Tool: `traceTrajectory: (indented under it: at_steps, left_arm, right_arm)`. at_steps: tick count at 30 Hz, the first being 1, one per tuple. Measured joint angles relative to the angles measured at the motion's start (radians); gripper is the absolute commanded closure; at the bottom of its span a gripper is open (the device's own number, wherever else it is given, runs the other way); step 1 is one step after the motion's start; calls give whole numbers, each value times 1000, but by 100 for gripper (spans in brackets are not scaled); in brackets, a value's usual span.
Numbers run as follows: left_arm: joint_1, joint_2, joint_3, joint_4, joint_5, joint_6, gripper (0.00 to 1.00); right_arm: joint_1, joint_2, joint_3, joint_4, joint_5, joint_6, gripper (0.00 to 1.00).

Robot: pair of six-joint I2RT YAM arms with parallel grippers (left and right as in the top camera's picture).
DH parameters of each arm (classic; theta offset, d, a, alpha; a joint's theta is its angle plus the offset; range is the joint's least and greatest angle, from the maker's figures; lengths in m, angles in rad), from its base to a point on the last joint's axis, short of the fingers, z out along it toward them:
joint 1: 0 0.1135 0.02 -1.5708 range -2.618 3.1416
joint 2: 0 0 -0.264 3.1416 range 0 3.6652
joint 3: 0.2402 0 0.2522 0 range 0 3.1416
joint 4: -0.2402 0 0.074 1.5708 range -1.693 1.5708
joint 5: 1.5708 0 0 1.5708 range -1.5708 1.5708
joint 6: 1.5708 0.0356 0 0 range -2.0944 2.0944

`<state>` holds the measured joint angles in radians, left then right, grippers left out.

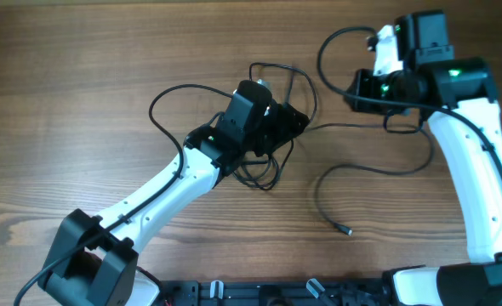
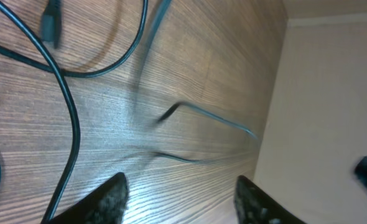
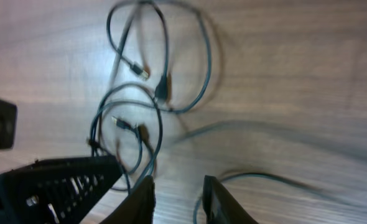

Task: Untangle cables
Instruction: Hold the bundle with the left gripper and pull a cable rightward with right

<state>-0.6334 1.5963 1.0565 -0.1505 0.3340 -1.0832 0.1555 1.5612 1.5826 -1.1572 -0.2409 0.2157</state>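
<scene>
The cables (image 1: 272,81) are thin black cords in loose loops at the table's middle. One strand (image 1: 362,126) runs right, and another curls down to a small plug (image 1: 346,230). My left gripper (image 1: 295,119) sits over the tangle. In the left wrist view it (image 2: 182,190) is open, with only bare wood between the fingers and cords (image 2: 68,118) to its left. My right gripper (image 1: 351,92) hovers to the right of the tangle. In the right wrist view it (image 3: 178,190) is open and empty, with the looped cables (image 3: 162,93) ahead and one cord beside its right finger.
The wooden table (image 1: 81,68) stretches left and front. The robot's own thicker black wires loop near each arm (image 1: 170,92) (image 1: 332,51). The table's far edge and a pale wall (image 2: 320,112) show in the left wrist view. The left gripper's body (image 3: 53,183) shows in the right wrist view.
</scene>
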Motion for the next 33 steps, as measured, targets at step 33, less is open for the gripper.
traceTrajectory:
  at_steps: [33]
  left_arm:
    - [145, 0, 0, -135, -59, 69, 28]
  right_arm:
    - [19, 431, -32, 550, 251, -278, 36]
